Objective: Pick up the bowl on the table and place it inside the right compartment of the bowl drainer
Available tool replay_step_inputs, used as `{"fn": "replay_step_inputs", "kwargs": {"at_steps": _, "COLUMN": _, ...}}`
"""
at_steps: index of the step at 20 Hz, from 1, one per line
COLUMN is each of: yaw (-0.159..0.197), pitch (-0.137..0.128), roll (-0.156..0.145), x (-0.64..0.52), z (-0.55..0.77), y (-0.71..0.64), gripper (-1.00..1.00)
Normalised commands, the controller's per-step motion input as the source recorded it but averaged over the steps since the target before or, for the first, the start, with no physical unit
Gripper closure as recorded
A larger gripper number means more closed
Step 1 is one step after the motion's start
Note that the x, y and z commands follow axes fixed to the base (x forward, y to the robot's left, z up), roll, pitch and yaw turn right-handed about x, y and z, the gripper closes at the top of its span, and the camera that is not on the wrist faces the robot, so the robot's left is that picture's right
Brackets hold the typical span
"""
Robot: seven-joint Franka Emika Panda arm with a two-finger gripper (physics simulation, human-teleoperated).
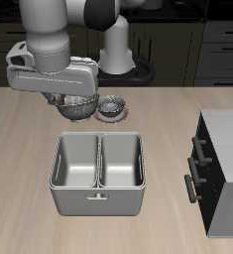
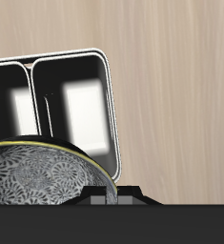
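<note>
Behind the bowl drainer, toward the back of the counter, the robot's hand hangs low under its bulky grey and white arm. A round, grey-speckled bowl shows right beneath the hand, partly hidden by the arm's housing, so the exterior view does not make clear how the fingers stand. That the hand is closed and gripping the bowl can be told from the wrist view.

Just beside it, farther along the back of the counter, a second speckled bowl sits in a pale saucer. The two bowls are near each other, and whether they touch cannot be told.

The drainer stands nearer the counter's front edge, a grey metal basin with rounded rims, split by a centre wall into two deep wells. Both wells show bare metal floors. The bowl under the hand lies outside the drainer, behind its back rim.

From the wrist view, the mottled bowl fills the area next to the hand's dark body, its thin yellowish rim curving over it. Beyond it the drainer appears with both wells mostly dark inside.

A black-and-white cabinet with dark handles stands at the counter's edge, well apart from the drainer.
</note>
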Motion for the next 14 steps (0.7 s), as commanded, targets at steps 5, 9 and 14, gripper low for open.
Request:
{"fn": "replay_step_inputs", "kwargs": {"at_steps": 5, "yaw": 0.012, "pitch": 0.016, "roll": 0.006, "x": 0.10, "z": -0.03, "y": 0.04, "gripper": 1.00}}
{"fn": "replay_step_inputs", "kwargs": {"at_steps": 9, "yaw": 0.028, "pitch": 0.007, "roll": 0.007, "x": 0.05, "z": -0.10, "y": 0.06, "gripper": 1.00}}
{"fn": "replay_step_inputs", "kwargs": {"at_steps": 14, "yaw": 0.010, "pitch": 0.021, "roll": -0.004, "x": 0.07, "z": -0.13, "y": -0.02, "gripper": 1.00}}
